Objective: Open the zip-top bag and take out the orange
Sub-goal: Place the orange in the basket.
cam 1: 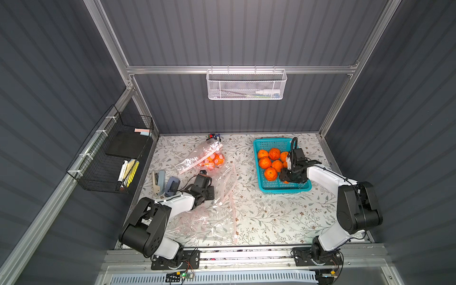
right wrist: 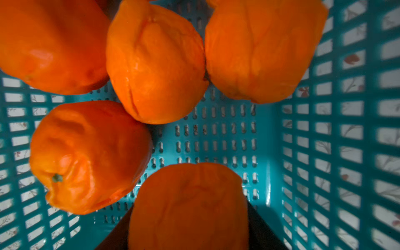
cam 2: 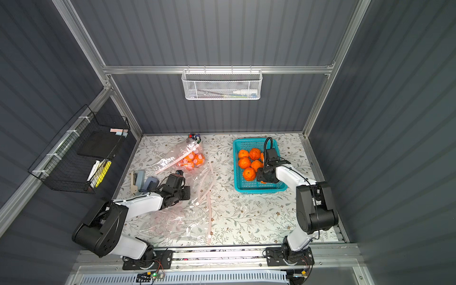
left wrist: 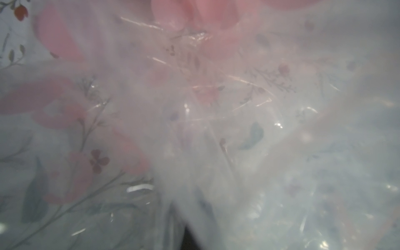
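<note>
The table (cam 1: 271,217), covered in a flowered cloth, is taking up the whole floor of the booth. The two arms are leaning in over it from the near edge. The left arm (cam 1: 177,202) is stretching across a spread of flat, empty clear bags (cam 1: 212,217). The right arm (cam 1: 325,177) is bending down over the teal basket (cam 1: 303,188), which is sitting at the back right of the table.

The zip-top bag (cam 1: 195,158), clear with pink dots, is lying at the back of the table, left of the middle and well apart from the basket. Its oranges (cam 1: 216,159) are bunching together at its right-hand end, inside the film.

Several loose oranges (cam 1: 265,162) are crowding the far and left parts of the basket in both top views. Its near right corner is showing mostly bare mesh.

The left pincer (cam 1: 202,173) is sitting low on the spread of empty bags, nearer the front than the bagged fruit. Its jaws are pressing fully together. In the left wrist view the creased film is gathering in towards them, so it is pinching that plastic.

The right pincer (cam 1: 285,181) is hanging low inside the basket, near its front wall. Its jaws are standing fairly wide, and an orange (right wrist: 188,205) is sitting gripped between the dark fingers (right wrist: 262,229) in the right wrist view.
</note>
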Robot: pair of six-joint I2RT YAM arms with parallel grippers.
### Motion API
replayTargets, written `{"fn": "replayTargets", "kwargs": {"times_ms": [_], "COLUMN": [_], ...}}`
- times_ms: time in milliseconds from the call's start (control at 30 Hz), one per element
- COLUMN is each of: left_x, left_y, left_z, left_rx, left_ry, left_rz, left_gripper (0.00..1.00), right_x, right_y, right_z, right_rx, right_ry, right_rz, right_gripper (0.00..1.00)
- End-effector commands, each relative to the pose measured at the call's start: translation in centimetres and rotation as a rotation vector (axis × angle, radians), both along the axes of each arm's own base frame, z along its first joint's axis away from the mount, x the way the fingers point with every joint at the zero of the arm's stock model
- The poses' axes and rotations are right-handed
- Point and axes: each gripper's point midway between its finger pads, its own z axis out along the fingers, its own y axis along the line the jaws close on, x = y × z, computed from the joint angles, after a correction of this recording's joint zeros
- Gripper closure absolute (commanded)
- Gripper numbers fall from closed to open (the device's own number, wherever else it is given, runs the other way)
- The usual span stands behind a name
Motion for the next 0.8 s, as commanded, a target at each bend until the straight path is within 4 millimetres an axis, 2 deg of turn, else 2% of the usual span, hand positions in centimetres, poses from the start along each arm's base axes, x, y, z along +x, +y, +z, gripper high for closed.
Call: {"fn": "replayTargets", "kwargs": {"times_ms": [0, 200, 367, 533, 767], "left_x": [-1.8, -1.8, -1.7, -1.8, -1.7], "left_y": [0.8, 0.8, 0.7, 0.8, 0.8], "left_z": [-1.6, -1.7, -1.7, -1.8, -1.7], "left_rx": [0.025, 0.027, 0.026, 0.027, 0.028], "left_ry": [0.079, 0.084, 0.083, 0.088, 0.083], "left_rz": [0.004, 0.003, 0.002, 0.002, 0.005], "left_gripper": [1.0, 1.0, 1.0, 1.0, 1.0], "right_x": [2.6, 3.9, 4.2, 4.2, 4.1], "right_y": [1.1, 2.1, 2.9, 2.5, 1.4], "right_z": [0.4, -0.7, -1.6, -1.9, -0.2], "right_rx": [0.078, 0.119, 0.16, 0.141, 0.086], "right_ry": [-0.022, -0.007, 0.018, 0.017, -0.025], "right_rz": [-0.007, 0.002, 0.008, -0.003, -0.018], "right_gripper": [0.54, 0.53, 0.5, 0.39, 0.24]}}
